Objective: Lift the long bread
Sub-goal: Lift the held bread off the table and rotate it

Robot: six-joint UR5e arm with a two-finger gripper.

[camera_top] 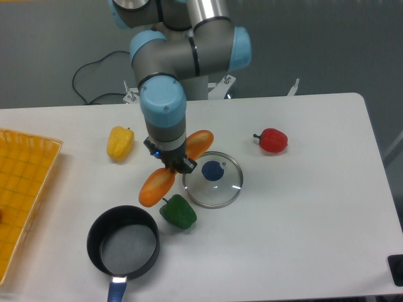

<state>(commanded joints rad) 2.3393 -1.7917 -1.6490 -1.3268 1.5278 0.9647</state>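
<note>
Gripper holds one long bread (157,187) above white table, three peppers on it.

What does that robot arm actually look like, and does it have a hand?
The arm is made of thick silver-grey tubes joined by rounded joints with light blue caps. At its tip sits a small dark claw, mostly hidden under the wrist. A black cable loops behind it.

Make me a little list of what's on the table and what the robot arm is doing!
gripper: holding the long bread by its middle, off the table, jaws hidden
yellow pepper: left of the arm
green pepper: below the bread's lower end
red pepper: alone on the right
glass lid: flat, blue knob up
black pot: front, nothing in it
yellow tray: left edge
</note>
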